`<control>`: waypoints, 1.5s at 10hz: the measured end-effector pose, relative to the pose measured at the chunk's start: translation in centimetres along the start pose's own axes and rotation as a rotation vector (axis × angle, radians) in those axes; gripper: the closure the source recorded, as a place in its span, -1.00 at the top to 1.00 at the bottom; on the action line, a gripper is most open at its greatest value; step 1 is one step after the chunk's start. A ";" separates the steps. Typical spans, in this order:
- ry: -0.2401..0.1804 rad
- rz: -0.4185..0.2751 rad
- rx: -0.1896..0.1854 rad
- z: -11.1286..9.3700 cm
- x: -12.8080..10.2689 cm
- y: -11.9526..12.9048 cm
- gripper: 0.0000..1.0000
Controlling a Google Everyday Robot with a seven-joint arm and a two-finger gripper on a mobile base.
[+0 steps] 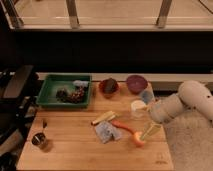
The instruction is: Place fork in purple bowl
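Risk I see: my end effector (149, 132), open and empty, hangs just beside the orange fruit (138, 140), well apart from the fork (44, 122); crossing low may knock the carrot (122, 125)

Top: bright strip (115, 12); dark band (115, 52) below.
Surface (75, 145): warm, evenly lit, faint shadows.
Focus: soft all over.
Gripper (150, 131): pale, lit, over the Surface's right front.

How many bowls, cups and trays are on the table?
Bowls: 2 (purple bowl, red bowl)
Cups: 3 (white cup, metal cup, blue cup)
Trays: 1 (green tray)
Total: 6
The gripper is open, high over the table's right side.
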 end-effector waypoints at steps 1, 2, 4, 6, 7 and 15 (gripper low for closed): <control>-0.013 0.007 0.004 1.1 -0.7 0.3 0.60; -0.021 0.008 -0.002 2.3 -1.3 0.5 0.60; -0.044 0.015 -0.030 5.3 -2.3 0.9 0.60; -0.071 0.038 -0.050 7.1 -2.7 1.1 0.60; -0.085 0.050 -0.062 8.0 -2.9 1.1 0.60; -0.209 0.151 -0.074 13.6 -7.9 0.2 0.60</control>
